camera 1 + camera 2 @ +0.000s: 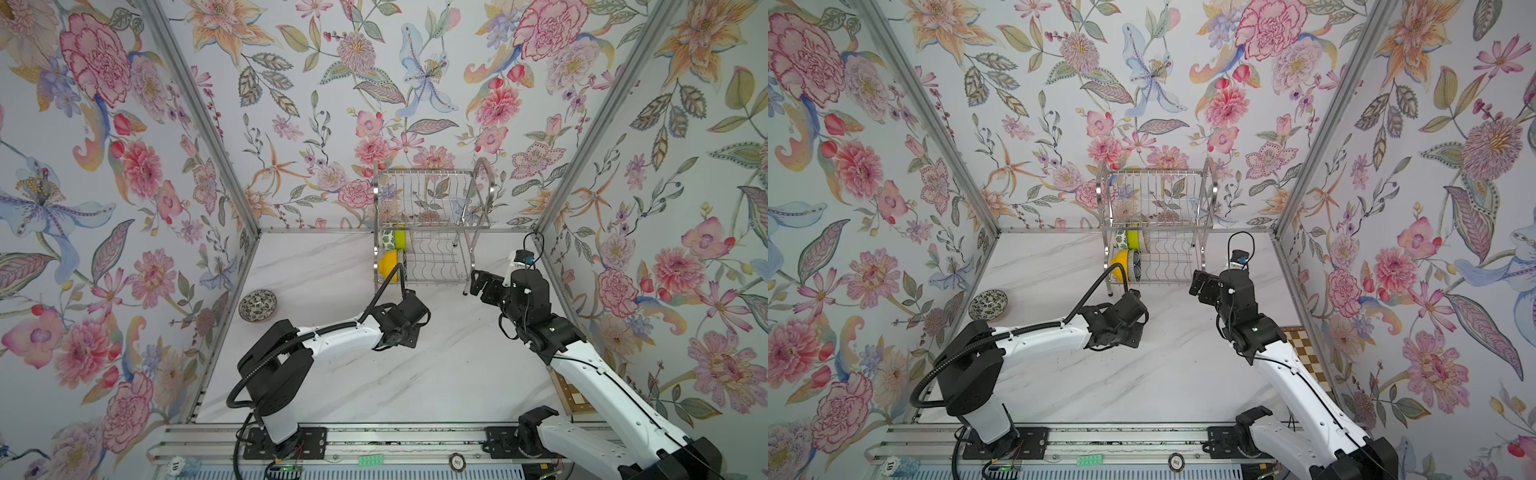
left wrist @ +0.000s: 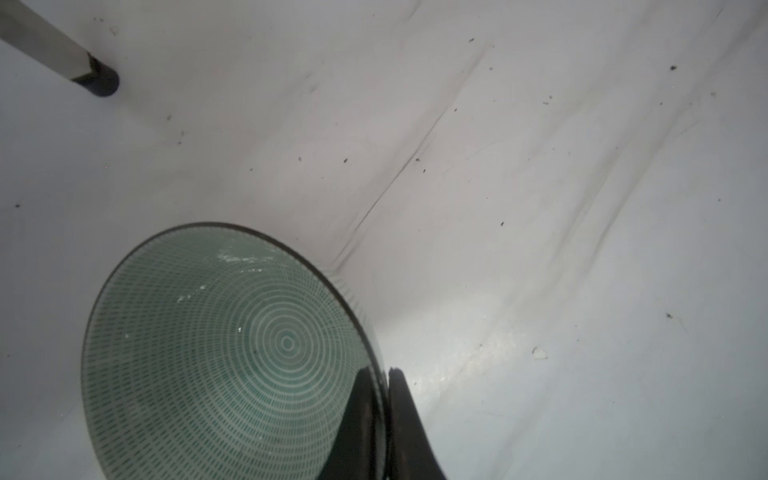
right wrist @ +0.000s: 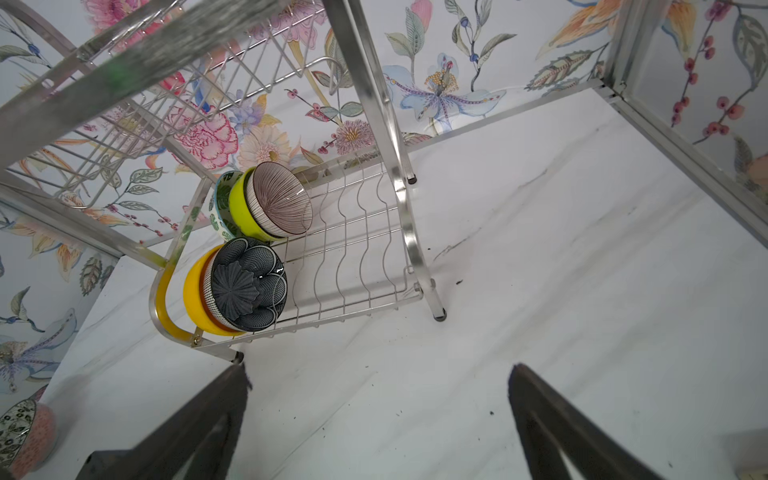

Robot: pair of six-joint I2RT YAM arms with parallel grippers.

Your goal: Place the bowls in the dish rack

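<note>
My left gripper (image 2: 384, 374) is shut on the rim of the pale celadon bowl (image 2: 216, 353), held tilted just above the table near a foot of the dish rack (image 2: 102, 81). In both top views the wrist hides this bowl. The dish rack (image 1: 432, 220) (image 1: 1158, 216) holds on its lower tier the pink striped (image 3: 282, 203), lime green (image 3: 239, 212) and green-leaf bowls (image 3: 218, 208), and in front of them the orange-yellow (image 3: 195, 299) and dark navy bowls (image 3: 249, 284). The speckled bowl (image 1: 257, 305) (image 1: 988, 304) sits on the table at left. My right gripper (image 1: 478, 284) (image 3: 378, 370) hangs open and empty by the rack's right front foot.
A wooden chessboard (image 1: 1308, 349) lies along the right wall behind the right arm. Floral walls with metal frame posts close the table on three sides. Poker chips (image 1: 457, 461) and a green block (image 1: 371, 460) rest on the front rail.
</note>
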